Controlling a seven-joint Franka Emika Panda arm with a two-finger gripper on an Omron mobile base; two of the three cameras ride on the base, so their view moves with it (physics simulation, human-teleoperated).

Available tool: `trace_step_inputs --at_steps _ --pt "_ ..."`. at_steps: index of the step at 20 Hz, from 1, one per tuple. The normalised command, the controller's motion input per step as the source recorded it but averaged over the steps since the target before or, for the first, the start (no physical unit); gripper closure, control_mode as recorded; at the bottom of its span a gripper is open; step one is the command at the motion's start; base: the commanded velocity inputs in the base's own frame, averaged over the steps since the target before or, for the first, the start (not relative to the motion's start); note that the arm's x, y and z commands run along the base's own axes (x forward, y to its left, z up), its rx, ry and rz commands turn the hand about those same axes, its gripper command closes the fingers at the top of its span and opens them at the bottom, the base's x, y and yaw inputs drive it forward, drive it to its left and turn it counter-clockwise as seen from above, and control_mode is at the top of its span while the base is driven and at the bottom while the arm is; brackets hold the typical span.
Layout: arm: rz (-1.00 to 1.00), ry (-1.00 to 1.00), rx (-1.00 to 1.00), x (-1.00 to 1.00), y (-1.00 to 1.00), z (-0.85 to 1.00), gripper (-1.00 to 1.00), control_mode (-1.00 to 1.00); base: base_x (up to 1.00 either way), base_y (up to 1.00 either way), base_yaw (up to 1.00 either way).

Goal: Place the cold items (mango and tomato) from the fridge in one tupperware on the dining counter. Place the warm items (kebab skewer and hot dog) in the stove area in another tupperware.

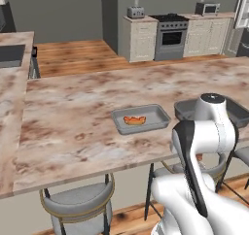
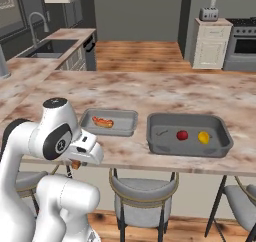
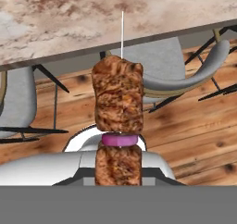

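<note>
With the tool (image 3: 118, 172) clamped on the kebab skewer (image 3: 118, 98), lift above the counter (image 1: 73, 112) edge, then lower beside the hot dog (image 1: 134, 120)

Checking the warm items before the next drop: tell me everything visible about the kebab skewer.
The kebab skewer shows browned meat chunks with a purple onion slice between them on a thin pale stick whose tip points up toward the dining counter edge. Its lower end sits at the shut gripper, below counter height, above wooden floor and stools.

Hot dog (image 1: 134, 120) in grey tray (image 1: 158, 113) on dining counter (image 1: 87, 108).
</note>
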Motion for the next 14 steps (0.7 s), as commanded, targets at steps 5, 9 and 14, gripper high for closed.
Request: trace_step_inputs --at_steps 5,9,14 --pt "0.0 0.0 0.0 0.0 0.0 0.0 1.0 1.0 0.28 0.09 -0.01" --pt "0.0 0.0 0.0 0.08 0.0 0.0 1.0 -1.0 0.04 0.0 0.0" --pt "0.14 0.01 -0.01 0.57 -0.06 0.06 1.0 -1.0 0.0 0.0 0.0"
